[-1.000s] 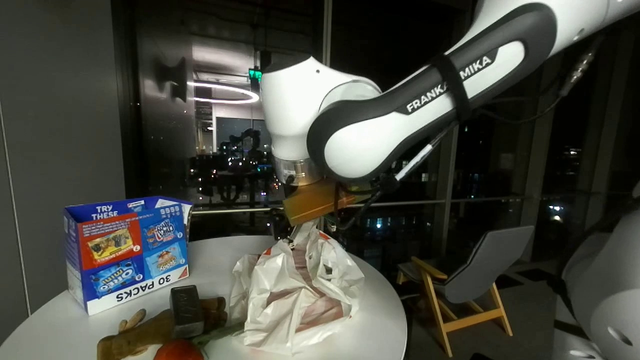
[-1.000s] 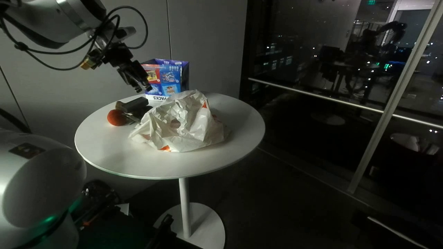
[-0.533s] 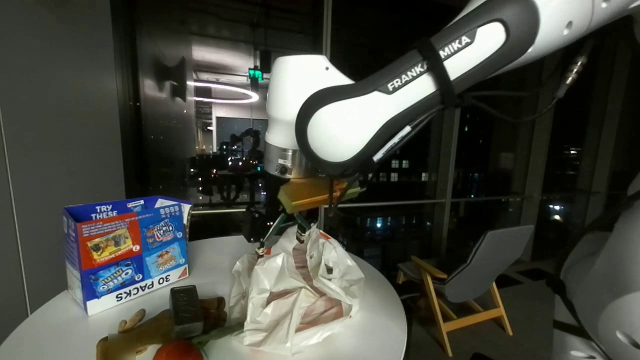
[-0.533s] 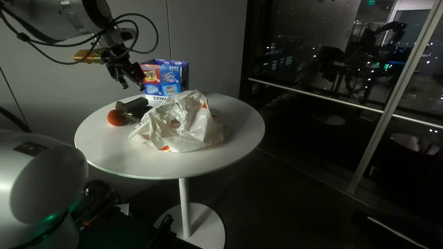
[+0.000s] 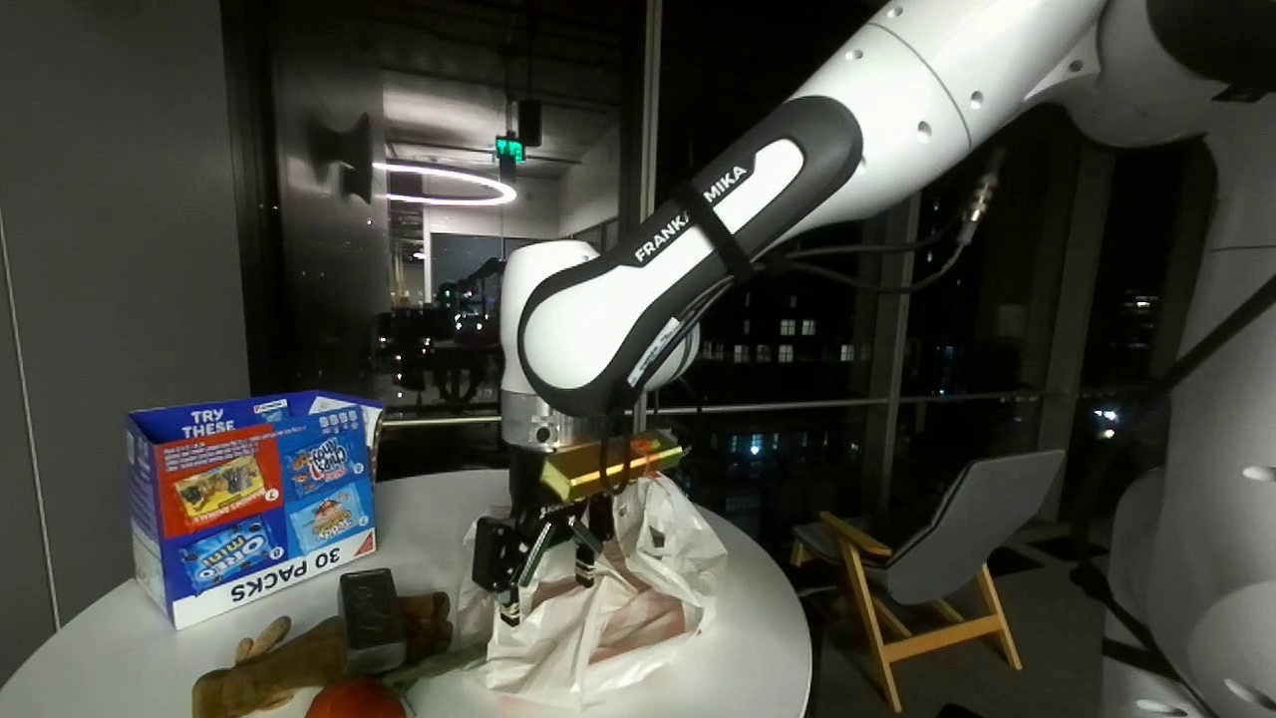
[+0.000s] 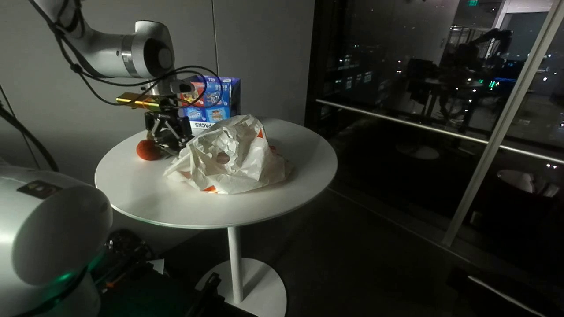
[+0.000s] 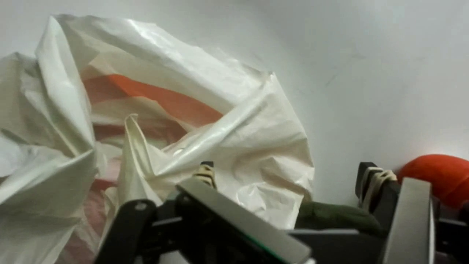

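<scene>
My gripper [image 5: 548, 590] is open and empty, pointing down low over the table. It shows in an exterior view [image 6: 171, 143] and in the wrist view [image 7: 289, 174]. A crumpled white plastic bag [image 5: 598, 638] with orange-red marks lies beside and under it. In the wrist view one fingertip is over the bag [image 7: 256, 146]; I cannot tell if they touch. A dark green soft piece [image 7: 335, 216] lies between the fingers, partly under the bag. An orange-red round thing [image 7: 436, 176] is just outside the other finger; it shows in both exterior views [image 5: 357, 700] [image 6: 148, 150].
A dark block [image 5: 371, 618] rests on a brown soft thing [image 5: 289, 663] beside the bag. A blue snack box [image 5: 254, 509] stands open at the top behind them. All lie on a white round table [image 6: 211, 211]. A grey chair [image 5: 957, 529] stands on the floor beyond.
My gripper has come down from above the bag to just over the table and turned from tilted to nearly upright. The bag, box and other things have not moved.
</scene>
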Tool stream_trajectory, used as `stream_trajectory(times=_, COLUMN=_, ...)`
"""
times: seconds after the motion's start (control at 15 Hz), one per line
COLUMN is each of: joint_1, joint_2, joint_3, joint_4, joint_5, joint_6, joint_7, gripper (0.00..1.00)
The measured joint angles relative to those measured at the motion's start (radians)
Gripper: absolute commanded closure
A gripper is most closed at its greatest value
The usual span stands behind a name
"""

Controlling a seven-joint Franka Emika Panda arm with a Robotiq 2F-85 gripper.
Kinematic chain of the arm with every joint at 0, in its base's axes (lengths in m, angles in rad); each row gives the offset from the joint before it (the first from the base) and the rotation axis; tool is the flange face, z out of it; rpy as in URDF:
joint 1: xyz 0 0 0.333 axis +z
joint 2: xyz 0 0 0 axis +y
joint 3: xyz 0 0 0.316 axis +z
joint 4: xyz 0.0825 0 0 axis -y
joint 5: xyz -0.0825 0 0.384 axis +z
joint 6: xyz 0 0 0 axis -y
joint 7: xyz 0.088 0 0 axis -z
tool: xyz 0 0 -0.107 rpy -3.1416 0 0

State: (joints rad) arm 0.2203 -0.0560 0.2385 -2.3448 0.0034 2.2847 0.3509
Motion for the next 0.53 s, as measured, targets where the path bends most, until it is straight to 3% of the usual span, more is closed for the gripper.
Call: stream_trajectory(times=0.53, joint_1=0.0, joint_2=-0.013, joint_3=0.01, joint_4=0.046, joint_5=-0.117, joint_6=-0.127, joint_7=0.145, gripper=0.0)
